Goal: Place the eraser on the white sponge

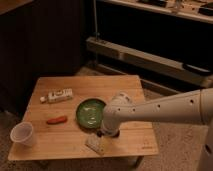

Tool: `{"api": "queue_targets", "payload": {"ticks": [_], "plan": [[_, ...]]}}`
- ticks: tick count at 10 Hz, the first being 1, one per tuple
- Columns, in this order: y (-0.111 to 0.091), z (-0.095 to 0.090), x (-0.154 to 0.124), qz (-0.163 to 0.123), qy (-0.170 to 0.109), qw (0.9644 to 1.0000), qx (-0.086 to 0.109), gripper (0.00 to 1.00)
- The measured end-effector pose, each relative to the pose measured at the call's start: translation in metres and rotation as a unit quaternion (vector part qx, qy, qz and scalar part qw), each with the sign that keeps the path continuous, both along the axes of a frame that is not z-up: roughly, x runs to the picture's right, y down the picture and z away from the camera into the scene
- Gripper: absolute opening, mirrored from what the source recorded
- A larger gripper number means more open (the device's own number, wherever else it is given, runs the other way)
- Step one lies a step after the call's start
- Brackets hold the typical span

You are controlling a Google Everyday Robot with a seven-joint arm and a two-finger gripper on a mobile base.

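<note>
Pincer (107,133) low over counter (135,142) at plate's (87,111) near rim; open or closed, can't tell. Eraser not visible, prob. hidden under wrist. Sponge (95,144) just beside pincer, toward counter's near edge, long axis diag.

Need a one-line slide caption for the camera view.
The gripper hangs just above the white sponge near the front edge of the table, beside the green plate; the eraser is not visible.
</note>
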State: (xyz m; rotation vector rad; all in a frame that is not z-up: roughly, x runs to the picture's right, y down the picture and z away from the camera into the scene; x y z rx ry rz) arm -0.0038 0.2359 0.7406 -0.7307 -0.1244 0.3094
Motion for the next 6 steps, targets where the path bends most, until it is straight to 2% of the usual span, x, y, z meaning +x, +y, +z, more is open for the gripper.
{"api": "queue_targets", "payload": {"ticks": [3, 6], "plan": [[0.001, 0.010, 0.014, 0.019, -0.046, 0.9987, -0.008, 1.00], [-0.001, 0.017, 0.020, 0.024, -0.088, 0.9958, 0.000, 1.00]]}}
